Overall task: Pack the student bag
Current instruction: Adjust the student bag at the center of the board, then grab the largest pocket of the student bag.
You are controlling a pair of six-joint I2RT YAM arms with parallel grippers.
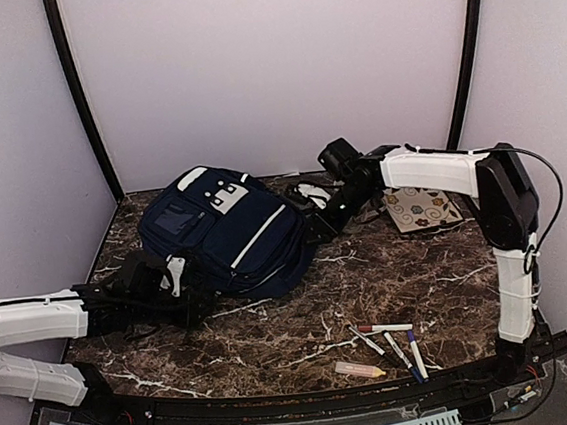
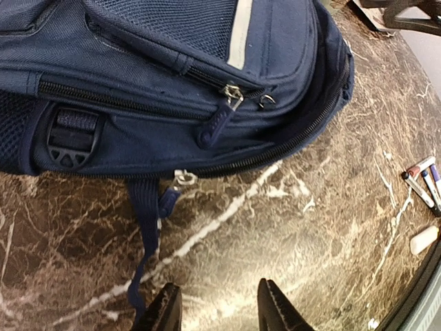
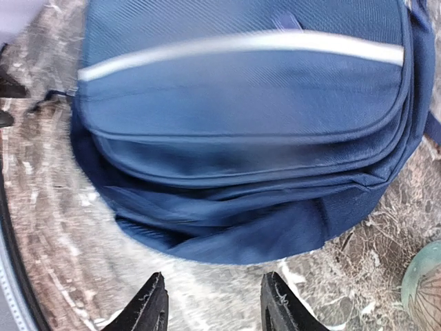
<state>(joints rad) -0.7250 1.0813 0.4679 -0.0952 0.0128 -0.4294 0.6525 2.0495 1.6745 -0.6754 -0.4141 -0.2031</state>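
2 claws, both empty, flank the student bag (image 1: 227, 233), which lies zipped shut. Ahead of the left gripper (image 2: 219, 310), jaws apart, hangs a zipper pull (image 2: 217, 121). The right gripper (image 3: 215, 307), jaws apart, faces the bag's other side. Likely step: opening the bag. Next, pinch that small pull squarely.

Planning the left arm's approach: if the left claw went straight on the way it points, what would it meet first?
Probably the zippered side of the student bag, across a strip of bare table. Its dangling strap lies just left; depth is unclear.
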